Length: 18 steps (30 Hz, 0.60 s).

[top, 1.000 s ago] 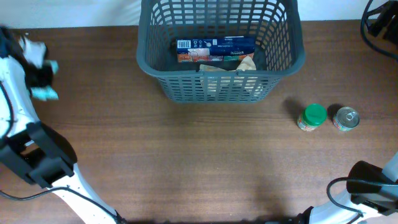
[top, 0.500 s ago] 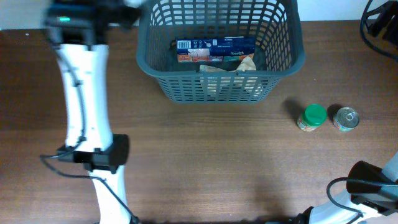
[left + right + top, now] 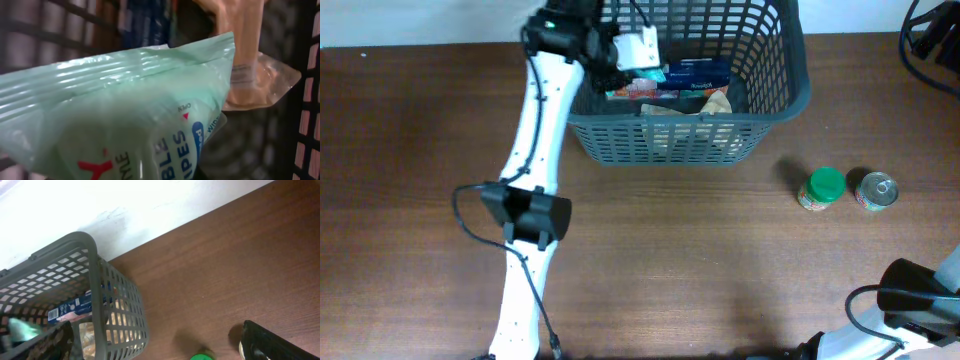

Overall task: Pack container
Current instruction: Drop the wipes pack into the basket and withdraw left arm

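Note:
The dark gray basket [image 3: 780, 90] stands at the back middle of the table. It holds a blue box [image 3: 690, 72] and a tan pouch [image 3: 717, 100]. My left gripper [image 3: 635, 50] is over the basket's left part, shut on a pale green wipes pack [image 3: 642, 48]. The pack [image 3: 125, 110] fills the left wrist view and hides the fingers; the pouch [image 3: 247, 55] and basket wall [image 3: 305, 100] lie beyond it. My right gripper [image 3: 270, 345] shows only one dark part at the frame's upper right, away from the basket [image 3: 95, 280].
A green-lidded jar [image 3: 823, 187] and a metal can [image 3: 877, 190] stand on the table to the right of the basket. The right arm's base [image 3: 920, 295] is at the front right corner. Black cables [image 3: 930, 35] hang at the back right.
My left arm has swung from the far left edge across to the basket, carrying the wipes pack over its left part. The right arm, jar and can have not moved.

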Motion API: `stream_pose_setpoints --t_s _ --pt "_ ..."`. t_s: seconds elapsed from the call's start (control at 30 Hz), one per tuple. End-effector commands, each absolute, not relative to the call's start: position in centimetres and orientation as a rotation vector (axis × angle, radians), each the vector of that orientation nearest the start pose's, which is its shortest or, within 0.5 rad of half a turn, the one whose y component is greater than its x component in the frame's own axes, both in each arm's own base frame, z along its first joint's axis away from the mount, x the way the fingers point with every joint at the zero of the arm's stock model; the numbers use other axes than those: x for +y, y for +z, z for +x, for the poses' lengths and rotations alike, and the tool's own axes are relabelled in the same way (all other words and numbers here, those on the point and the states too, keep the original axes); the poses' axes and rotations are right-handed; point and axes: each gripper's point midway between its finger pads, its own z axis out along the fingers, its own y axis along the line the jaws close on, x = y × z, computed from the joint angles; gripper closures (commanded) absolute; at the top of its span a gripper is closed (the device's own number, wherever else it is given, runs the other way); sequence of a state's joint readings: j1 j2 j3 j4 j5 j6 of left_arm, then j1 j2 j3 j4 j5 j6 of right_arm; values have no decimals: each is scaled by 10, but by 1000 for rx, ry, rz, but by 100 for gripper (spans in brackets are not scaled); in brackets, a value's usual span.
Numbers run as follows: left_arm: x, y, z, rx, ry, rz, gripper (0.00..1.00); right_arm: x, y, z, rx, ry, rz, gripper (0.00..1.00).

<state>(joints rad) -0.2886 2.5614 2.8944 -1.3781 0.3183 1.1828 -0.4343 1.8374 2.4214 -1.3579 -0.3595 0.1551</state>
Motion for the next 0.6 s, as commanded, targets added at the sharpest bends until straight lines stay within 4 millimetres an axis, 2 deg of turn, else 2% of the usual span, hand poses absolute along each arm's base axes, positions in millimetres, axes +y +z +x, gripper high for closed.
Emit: stream_pose_setpoints --t_s 0.0,0.1,0.2,0.4,0.43,0.47,0.5,0.57 --pt "-212 157 537 1847 -30 1848 98 -129 390 414 2240 268 505 1" --pt "-209 134 534 1897 -53 1878 98 -129 390 414 2240 268 505 1" --pt "-196 122 530 1970 -2 1913 98 -129 390 414 2240 268 505 1" --pt "-185 117 525 2011 44 1949 98 -129 390 414 2240 268 505 1" --pt "-186 117 524 2008 34 1952 95 -129 390 414 2240 268 505 1" --pt "-191 120 522 1989 -8 1943 69 -129 390 414 2240 268 504 1" --pt "-199 127 519 1962 -62 1927 1 -129 390 414 2240 268 505 1" --pt "-216 150 516 1920 -164 1841 1 -129 390 414 2240 268 505 1"
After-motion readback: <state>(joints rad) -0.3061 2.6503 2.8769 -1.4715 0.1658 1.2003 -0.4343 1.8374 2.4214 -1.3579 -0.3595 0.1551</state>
